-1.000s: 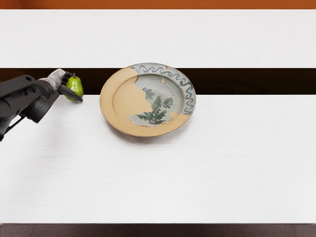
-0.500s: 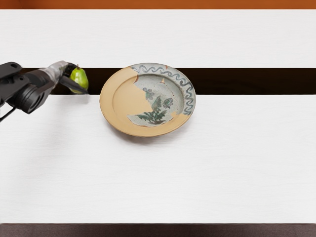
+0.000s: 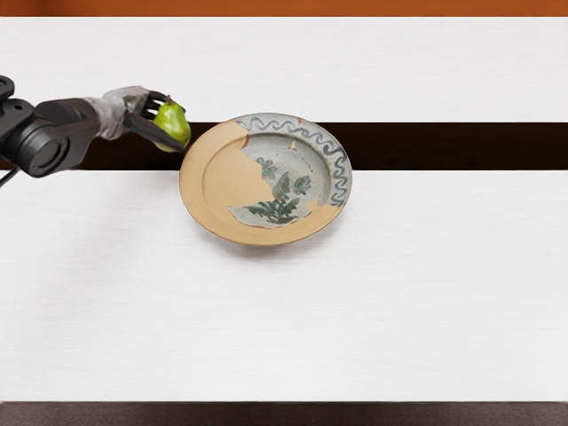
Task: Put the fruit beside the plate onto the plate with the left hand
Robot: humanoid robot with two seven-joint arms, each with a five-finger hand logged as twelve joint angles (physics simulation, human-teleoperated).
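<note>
One pear [image 3: 172,123], gripped in the left hand [image 3: 140,108], hangs just beside the plate [image 3: 211,182]. Carry it over the plate's centre, then lower gently.

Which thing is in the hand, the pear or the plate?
The green pear, gripped by the left hand beside the left rim of the plate; the plate just lies on the table.
</note>
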